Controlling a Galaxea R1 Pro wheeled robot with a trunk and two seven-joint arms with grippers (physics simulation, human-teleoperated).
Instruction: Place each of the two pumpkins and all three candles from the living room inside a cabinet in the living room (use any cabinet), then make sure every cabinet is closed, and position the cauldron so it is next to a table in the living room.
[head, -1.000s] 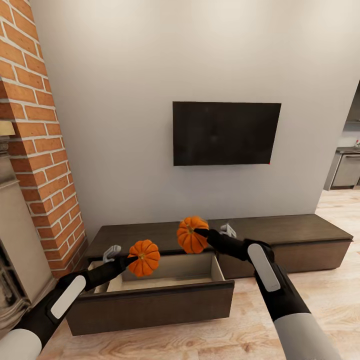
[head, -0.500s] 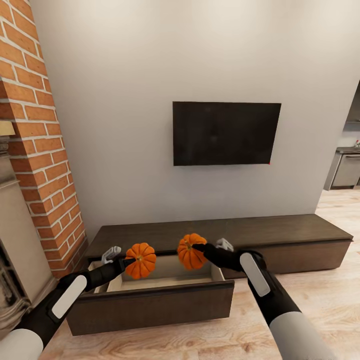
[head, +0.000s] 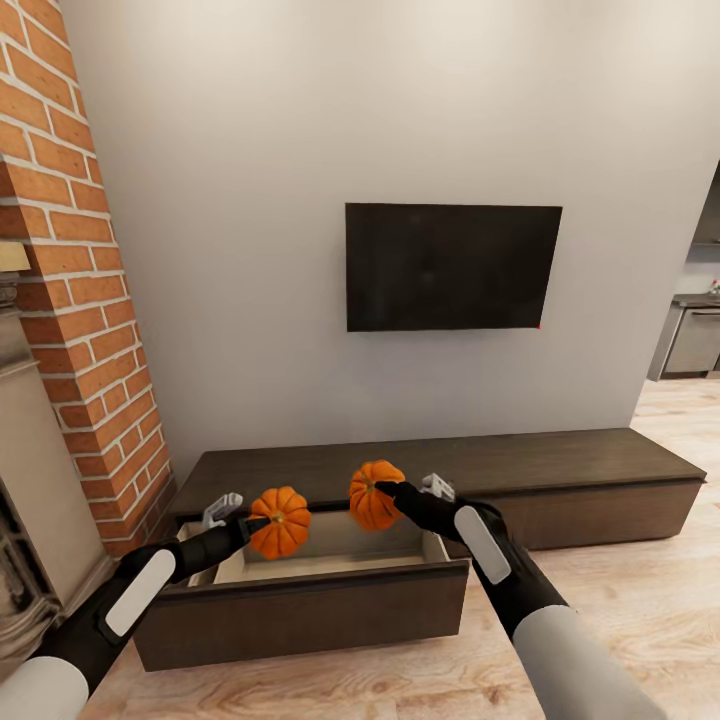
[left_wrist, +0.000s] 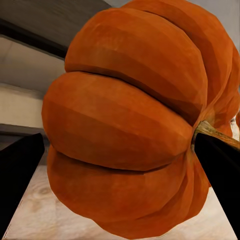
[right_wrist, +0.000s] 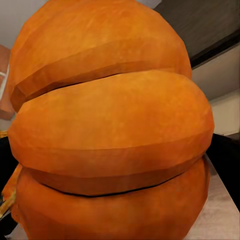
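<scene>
Two pumpkins hang in the air above the open drawer (head: 300, 590) of the long dark cabinet (head: 560, 465), side by side but apart. The left pumpkin (head: 280, 521) is pinched by the left gripper (head: 262, 521) over the drawer's left half; the right pumpkin (head: 375, 494) is pinched by the right gripper (head: 385, 490) nearer the drawer's back right corner. A black television (head: 452, 266) hangs on the wall above, brick (head: 80, 280) to the left.

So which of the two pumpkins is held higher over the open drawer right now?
The pumpkin in the right end effector, sits slightly higher, nearer the cabinet top. The left end effector's pumpkin hangs lower, over the open drawer.
</scene>
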